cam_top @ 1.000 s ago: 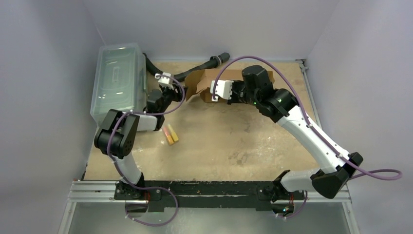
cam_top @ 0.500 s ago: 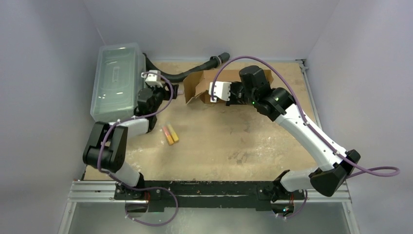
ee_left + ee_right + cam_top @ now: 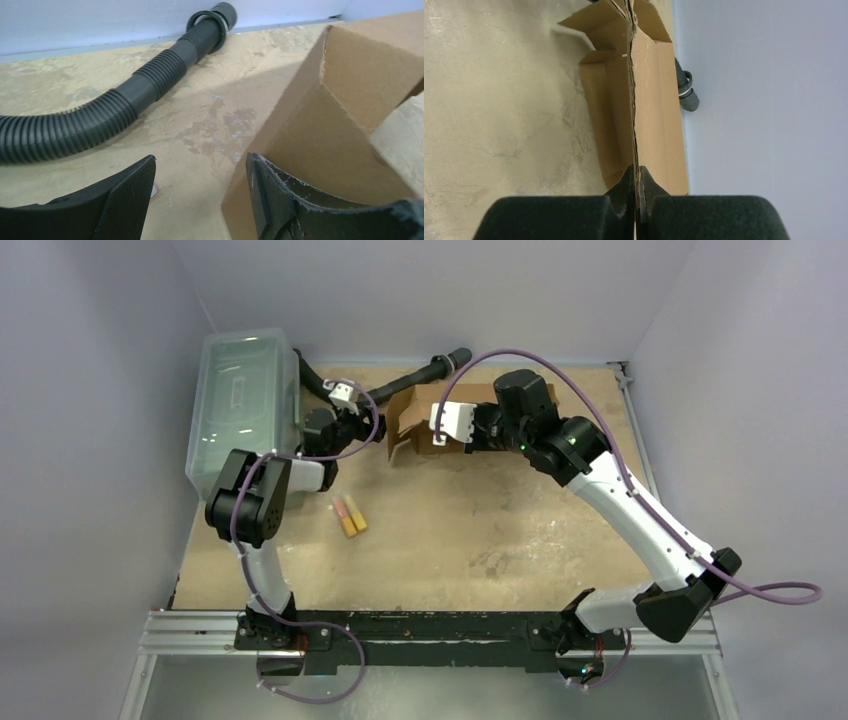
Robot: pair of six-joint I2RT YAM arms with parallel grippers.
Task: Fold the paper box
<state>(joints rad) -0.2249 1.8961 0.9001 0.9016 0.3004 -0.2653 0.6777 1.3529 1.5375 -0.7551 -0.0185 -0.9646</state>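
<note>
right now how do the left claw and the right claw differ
The left claw is open with nothing between its jaws; the right claw is shut on a panel edge of the cardboard box. The left claw sits beside the box's end flap; the right claw clamps the box itself. Both are black and are at the same box.

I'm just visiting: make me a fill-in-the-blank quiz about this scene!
The right gripper pinches the box; the left gripper has its jaws ____.
The ribbed hose is ____ in colour.
The clear bin sits at the table's ____ side.
Missing words: open, black, left.
</note>
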